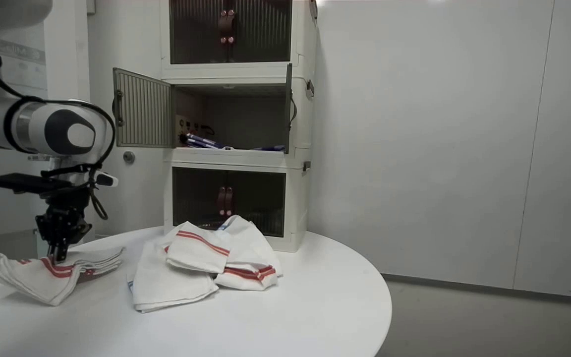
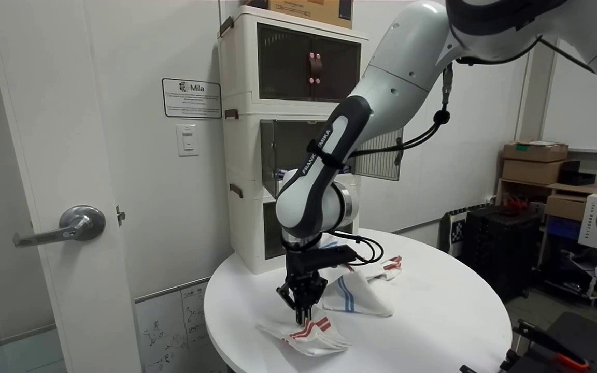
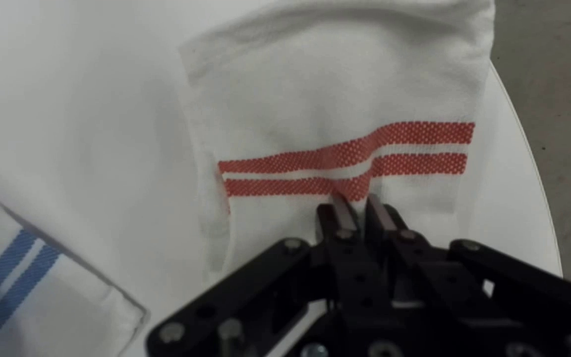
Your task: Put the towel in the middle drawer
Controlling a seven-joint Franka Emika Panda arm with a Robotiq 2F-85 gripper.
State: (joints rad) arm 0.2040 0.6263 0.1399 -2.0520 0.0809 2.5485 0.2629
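Observation:
A folded white towel with red stripes (image 1: 37,280) lies near the left edge of the round table in an exterior view; it also shows in an exterior view (image 2: 324,342) and in the wrist view (image 3: 335,94). My gripper (image 1: 58,259) points down into it. In the wrist view the fingers (image 3: 357,201) are close together with a raised fold of the towel pinched between them, at the red stripes. The towel looks at or just above the table surface. The middle compartment (image 1: 246,119) of the white cabinet stands with both doors open; blue-and-white items lie inside on its floor.
More white towels with red and blue stripes (image 1: 181,282) lie heaped in front of the cabinet. The open left door (image 1: 144,111) and right door (image 1: 288,109) stick out from the cabinet. The lower compartment (image 1: 260,203) and the top one (image 1: 260,29) are shut.

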